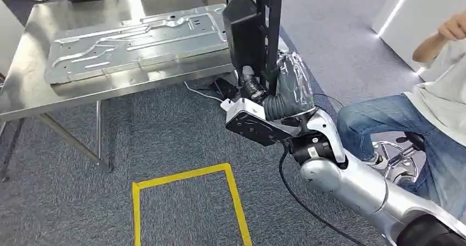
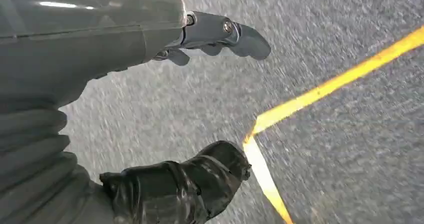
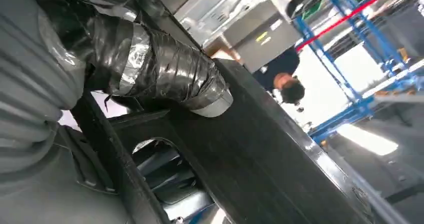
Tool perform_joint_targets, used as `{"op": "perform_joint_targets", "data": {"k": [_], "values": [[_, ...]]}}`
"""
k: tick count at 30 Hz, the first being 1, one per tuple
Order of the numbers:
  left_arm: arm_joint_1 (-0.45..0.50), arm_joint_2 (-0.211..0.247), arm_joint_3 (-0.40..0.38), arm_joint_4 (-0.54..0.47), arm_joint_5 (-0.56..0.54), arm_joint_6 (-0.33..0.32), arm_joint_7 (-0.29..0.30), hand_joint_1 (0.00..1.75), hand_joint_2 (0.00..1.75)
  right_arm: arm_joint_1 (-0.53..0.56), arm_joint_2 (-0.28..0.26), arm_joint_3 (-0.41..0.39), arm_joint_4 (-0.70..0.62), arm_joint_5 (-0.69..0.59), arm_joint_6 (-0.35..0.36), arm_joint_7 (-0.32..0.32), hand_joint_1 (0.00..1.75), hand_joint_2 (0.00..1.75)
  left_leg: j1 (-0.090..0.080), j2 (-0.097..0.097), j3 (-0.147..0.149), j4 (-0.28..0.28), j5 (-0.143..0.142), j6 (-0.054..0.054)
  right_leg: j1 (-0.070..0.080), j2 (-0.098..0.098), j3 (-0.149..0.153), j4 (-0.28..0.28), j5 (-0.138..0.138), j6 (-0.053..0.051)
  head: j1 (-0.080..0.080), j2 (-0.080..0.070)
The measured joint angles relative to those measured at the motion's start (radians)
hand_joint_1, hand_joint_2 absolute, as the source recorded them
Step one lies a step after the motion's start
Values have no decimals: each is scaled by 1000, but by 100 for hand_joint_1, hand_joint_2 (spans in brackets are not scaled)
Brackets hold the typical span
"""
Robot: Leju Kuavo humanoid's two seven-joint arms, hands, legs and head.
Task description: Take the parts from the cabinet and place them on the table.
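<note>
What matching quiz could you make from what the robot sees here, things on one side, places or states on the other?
Things:
1. black part
2. stamped metal sheet
3. yellow tape
4. left hand

Places or states:
A. marks a rectangle on the carpet
B. lies flat on the steel table
C. open over the floor
D. held upright by the right hand

Pairs: 1-D, 2-B, 3-A, 4-C

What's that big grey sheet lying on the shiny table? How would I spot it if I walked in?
Look for the steel table standing on the grey carpet, left of the robot's raised right hand. Lying flat across its top is the stamped metal panel, wide and thin. Raised ribs and pressed channels set it apart from the table's smooth surface and from the black part held upright in the robot's hand.
</note>
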Motion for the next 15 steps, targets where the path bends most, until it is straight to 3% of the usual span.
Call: {"op": "perform_joint_targets", "data": {"k": [3,4,5,6,7,9,10,11,13,14,15], "values": [[0,0,19,0,41,-35,-23,0,175,3,-4,0,4,0,3,0,175,175,-6,-37,2,3,-9,20,-2,-29,20,-9,-10,20,3,0],[1,0,21,-1,52,-43,-34,0,175,3,-4,0,3,0,4,2,175,175,2,-47,13,-5,-7,27,-7,-26,24,-10,-18,28,4,0],[1,0,23,-1,69,-58,-54,0,175,3,-13,0,5,0,5,5,175,175,3,-58,21,-11,-8,31,-12,30,18,22,-36,30,14,0],[-2,0,32,-2,82,-72,-71,0,175,3,-18,0,5,0,5,6,175,175,4,-69,24,-10,-9,38,-13,73,-25,104,-75,29,18,0],[-5,0,42,-2,92,-76,-81,0,175,5,-19,0,6,0,6,7,175,175,4,-82,24,-10,-11,42,-13,91,-78,196,-109,30,21,0],[-11,2,57,-2,113,-80,-92,0,175,14,-29,0,8,-1,10,16,175,175,0,-97,26,-8,-15,48,-13,100,-156,307,-127,31,21,0],[-10,3,66,-2,116,-85,-95,0,175,16,-37,0,11,-5,16,19,175,175,-1,-111,28,-6,-17,49,-13,101,-164,297,-97,30,22,0],[-8,4,70,-2,121,-88,-96,0,175,16,-43,0,13,-7,21,22,175,175,-1,-121,32,-4,-21,48,-13,101,-150,241,-48,27,21,0],[-7,5,79,-2,127,-96,-99,0,175,10,-53,0,14,-11,28,29,175,175,-1,-135,40,0,-29,44,-11,106,-89,75,52,17,22,0],[-7,5,86,-2,134,-105,-100,0,175,5,-58,0,16,-11,31,42,175,175,0,-138,39,1,-32,41,-9,120,-73,31,52,10,22,0],[-10,5,92,-2,136,-114,-101,0,175,-4,-59,0,18,-11,35,62,175,175,-5,-143,32,8,-35,35,-6,122,-57,4,49,8,21,0]]}}
